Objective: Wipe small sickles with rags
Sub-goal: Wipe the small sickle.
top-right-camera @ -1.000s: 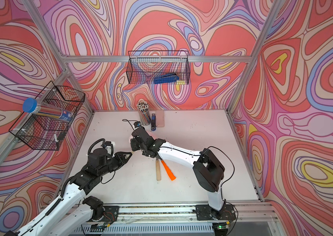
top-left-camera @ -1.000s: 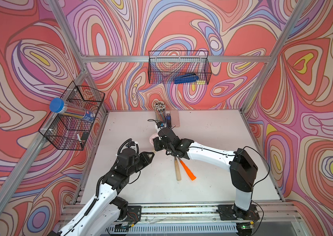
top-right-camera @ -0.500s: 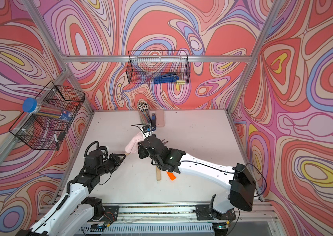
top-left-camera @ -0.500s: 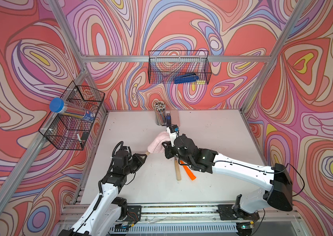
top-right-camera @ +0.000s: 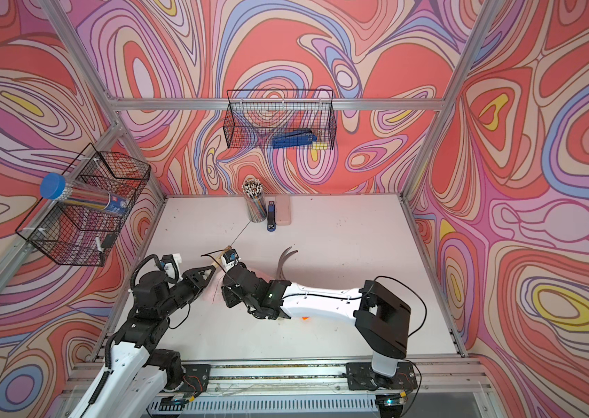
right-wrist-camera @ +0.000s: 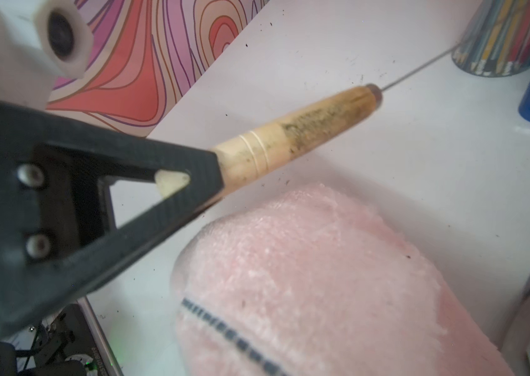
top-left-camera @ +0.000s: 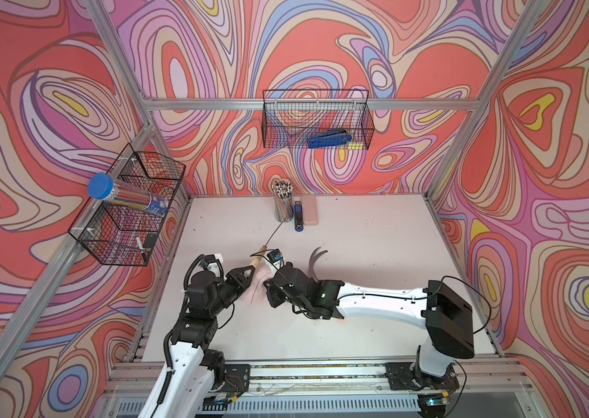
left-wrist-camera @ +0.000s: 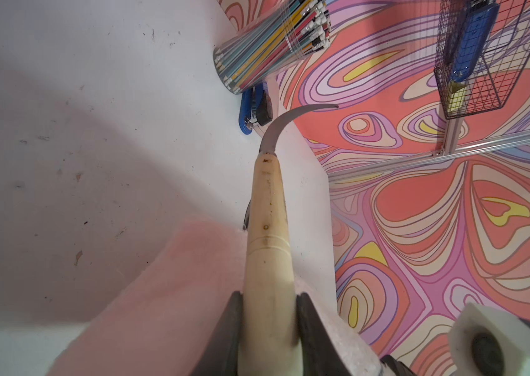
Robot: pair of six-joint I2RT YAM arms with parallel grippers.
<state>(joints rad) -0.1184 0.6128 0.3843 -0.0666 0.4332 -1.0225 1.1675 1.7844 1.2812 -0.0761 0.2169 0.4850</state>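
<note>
My left gripper (top-left-camera: 249, 270) is shut on the pale wooden handle (left-wrist-camera: 268, 244) of a small sickle (top-left-camera: 258, 257). It is held off the table, and its thin curved blade (left-wrist-camera: 285, 125) points toward the back wall. The fuzzy pink rag (top-left-camera: 256, 290) bunches just beside and below that handle, with my right gripper (top-left-camera: 272, 289) shut on it. The rag (right-wrist-camera: 322, 276) hides the right jaws in the right wrist view. Two more dark curved sickle blades (top-left-camera: 316, 257) lie on the table behind the right arm. A sliver of orange handle (top-right-camera: 305, 318) shows under that arm.
At the back of the table stand a cup of pencils (top-left-camera: 283, 202), a blue stapler (top-left-camera: 298, 217) and a smooth pink case (top-left-camera: 309, 214). Wire baskets hang on the back wall (top-left-camera: 316, 119) and on the left wall (top-left-camera: 130, 213).
The right gripper has carried the rag forward and left, down beside the left gripper. The left gripper has stayed shut on the sickle handle and shifted slightly left.
</note>
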